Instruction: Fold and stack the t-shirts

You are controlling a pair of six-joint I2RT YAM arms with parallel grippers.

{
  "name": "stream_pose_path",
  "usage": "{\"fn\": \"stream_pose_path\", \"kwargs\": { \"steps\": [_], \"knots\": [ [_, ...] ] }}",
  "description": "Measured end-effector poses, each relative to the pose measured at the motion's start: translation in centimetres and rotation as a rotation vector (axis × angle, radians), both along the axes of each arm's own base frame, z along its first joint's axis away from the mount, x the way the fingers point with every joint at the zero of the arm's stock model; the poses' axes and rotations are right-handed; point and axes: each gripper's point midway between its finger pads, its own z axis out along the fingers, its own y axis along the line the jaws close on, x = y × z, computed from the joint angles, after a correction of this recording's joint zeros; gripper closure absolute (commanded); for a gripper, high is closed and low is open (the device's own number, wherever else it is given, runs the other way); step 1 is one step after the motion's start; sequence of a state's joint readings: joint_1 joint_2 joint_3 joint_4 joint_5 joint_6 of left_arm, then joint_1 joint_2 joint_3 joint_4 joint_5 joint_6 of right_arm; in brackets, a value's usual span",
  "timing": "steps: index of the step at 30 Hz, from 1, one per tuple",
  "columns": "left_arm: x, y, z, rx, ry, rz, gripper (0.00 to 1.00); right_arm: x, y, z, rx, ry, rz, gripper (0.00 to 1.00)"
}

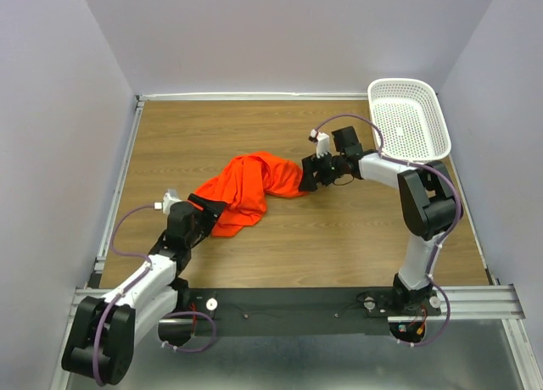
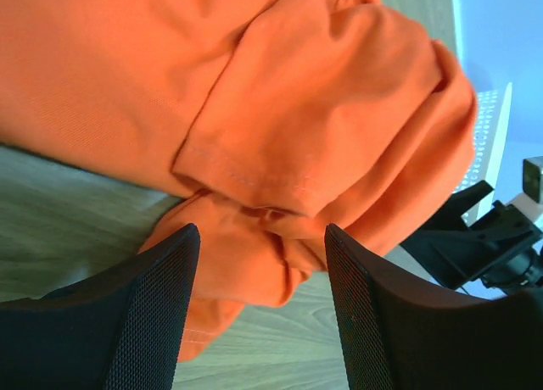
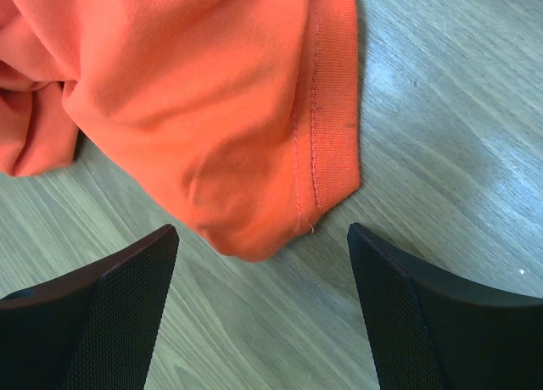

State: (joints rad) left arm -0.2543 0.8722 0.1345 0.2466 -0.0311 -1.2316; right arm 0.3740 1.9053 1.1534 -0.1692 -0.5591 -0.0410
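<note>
**Orange t-shirt (image 1: 250, 180) lies from near left to far right**

The left hand (image 1: 208, 208) is at its near-left end, spread open, holding nothing. The crumpled shirt is mid worktop (image 1: 339, 237). The right hand (image 1: 304, 178) is at the far-right end, open and empty too.

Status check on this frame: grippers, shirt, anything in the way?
Left gripper open, at the orange t-shirt's left end. Right gripper open, at its right hemmed corner. Shirt bunched, unfolded, on the wooden table. White basket far right, apart from it.
</note>
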Motion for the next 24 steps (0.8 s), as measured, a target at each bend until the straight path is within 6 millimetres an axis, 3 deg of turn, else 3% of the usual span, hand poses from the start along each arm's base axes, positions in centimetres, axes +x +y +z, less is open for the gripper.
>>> {"fn": "stream_pose_path", "kwargs": {
  "steps": [7,12,24],
  "knots": [
    [0.1,-0.8,-2.1,-0.013,0.077,-0.027,0.34,0.1,0.0,0.0,0.001,-0.001,0.000,0.13],
    [1.6,-1.2,-2.1,-0.014,0.090,-0.028,0.37,0.1,0.0,0.0,0.001,-0.001,0.000,0.14],
    [3.4,-1.6,1.3,-0.004,-0.006,-0.048,0.37,0.1,0.0,0.0,0.001,-0.002,0.001,0.15]
  ]
}}
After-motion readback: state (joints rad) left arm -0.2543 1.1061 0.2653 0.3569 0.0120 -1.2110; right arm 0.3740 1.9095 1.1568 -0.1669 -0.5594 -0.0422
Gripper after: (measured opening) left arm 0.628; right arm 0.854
